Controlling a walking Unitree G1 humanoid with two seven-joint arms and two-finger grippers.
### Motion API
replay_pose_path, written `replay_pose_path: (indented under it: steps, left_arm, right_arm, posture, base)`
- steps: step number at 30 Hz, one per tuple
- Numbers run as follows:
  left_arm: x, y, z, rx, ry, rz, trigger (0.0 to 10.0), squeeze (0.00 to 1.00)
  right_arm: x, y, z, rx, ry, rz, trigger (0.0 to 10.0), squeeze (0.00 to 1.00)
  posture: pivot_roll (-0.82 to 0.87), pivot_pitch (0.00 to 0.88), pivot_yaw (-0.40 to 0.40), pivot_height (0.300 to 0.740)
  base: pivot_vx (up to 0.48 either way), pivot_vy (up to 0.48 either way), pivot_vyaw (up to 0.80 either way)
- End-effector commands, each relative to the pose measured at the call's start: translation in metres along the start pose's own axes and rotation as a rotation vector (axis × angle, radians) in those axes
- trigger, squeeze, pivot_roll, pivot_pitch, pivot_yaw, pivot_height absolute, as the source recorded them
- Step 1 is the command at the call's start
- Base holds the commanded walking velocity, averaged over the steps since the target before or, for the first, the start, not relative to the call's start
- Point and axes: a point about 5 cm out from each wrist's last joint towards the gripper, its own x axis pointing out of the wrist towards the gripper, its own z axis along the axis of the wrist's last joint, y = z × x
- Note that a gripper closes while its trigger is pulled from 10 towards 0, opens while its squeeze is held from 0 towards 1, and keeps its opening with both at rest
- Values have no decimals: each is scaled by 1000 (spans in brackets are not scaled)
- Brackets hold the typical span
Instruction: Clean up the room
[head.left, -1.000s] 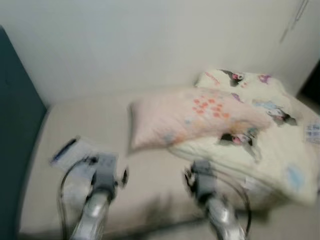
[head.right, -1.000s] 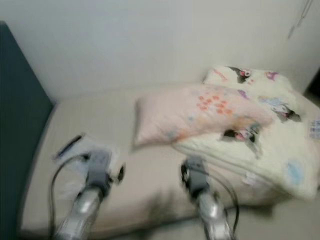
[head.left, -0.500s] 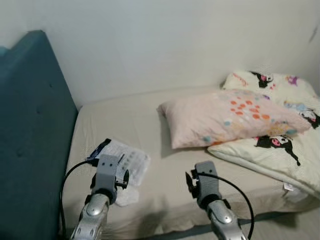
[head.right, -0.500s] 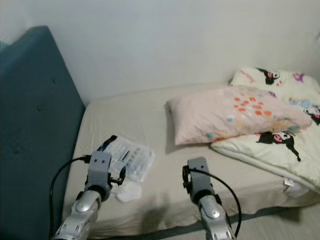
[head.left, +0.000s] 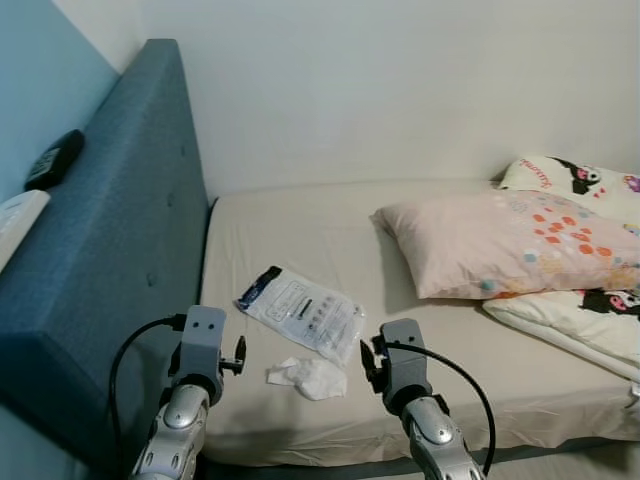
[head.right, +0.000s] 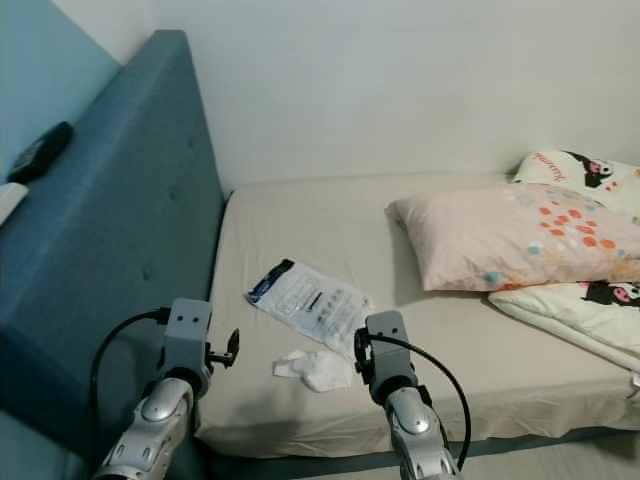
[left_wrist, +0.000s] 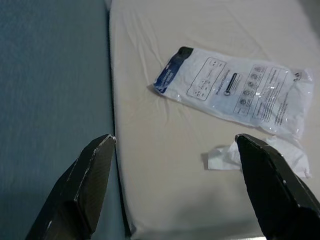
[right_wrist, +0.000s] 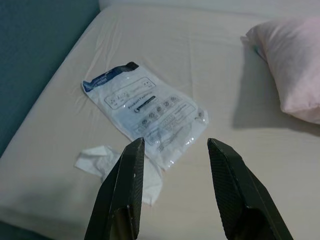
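Bare sheet (head.left: 300, 230) around packet (head.left: 303, 311) and tissue (head.left: 309, 377) — headboard (head.left: 120, 260) walls left.

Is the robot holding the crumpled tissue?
No, the tissue lies on the bed beside the plastic packet, and both grippers are open.

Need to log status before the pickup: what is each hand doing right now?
Left hand: open, holding nothing, above the bed's edge.
Right hand: open, holding nothing, above the plastic packet and crumpled tissue.
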Motion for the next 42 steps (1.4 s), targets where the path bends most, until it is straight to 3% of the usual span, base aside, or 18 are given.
replay_pose_path:
  steps: [1, 18, 19, 31, 36, 42]
  left_arm:
    - [-2, -6, -4, 5, 18, -11, 10000, 0]
    - [-2, -8, -5, 13, 25, -8, 10000, 0]
    - [-1, -7, -6, 27, 38, 11, 10000, 0]
    - [-2, -3, -8, 41, 57, 95, 10000, 0]
    - [-3, -5, -11, 3, 82, 87, 10000, 0]
    - [-2, -14, -3, 61, 15, 7, 10000, 0]
  right_arm:
    - [-4, -6, -5, 11, 14, -21, 10000, 0]
    - [-3, -6, -4, -23, 18, -10, 10000, 0]
    - [-2, -3, -4, -62, 18, 8, 10000, 0]
    - [-1, 2, -2, -78, 7, 44, 10000, 0]
    - [-1, 1, -1, -78, 4, 44, 10000, 0]
    - [-1, 1, -1, -83, 3, 42, 10000, 0]
  posture:
    - [-20, 101, -13, 738]
    - [-16, 104, -15, 738]
    - [-12, 105, -17, 738]
    - [-8, 108, -21, 738]
    - [-8, 109, -19, 738]
    - [-10, 112, -17, 738]
  base:
    - [0, -480, 0]
    - [0, -90, 0]
    - [0, 0, 800]
    - [0, 0, 800]
    - [0, 0, 800]
    - [0, 0, 800]
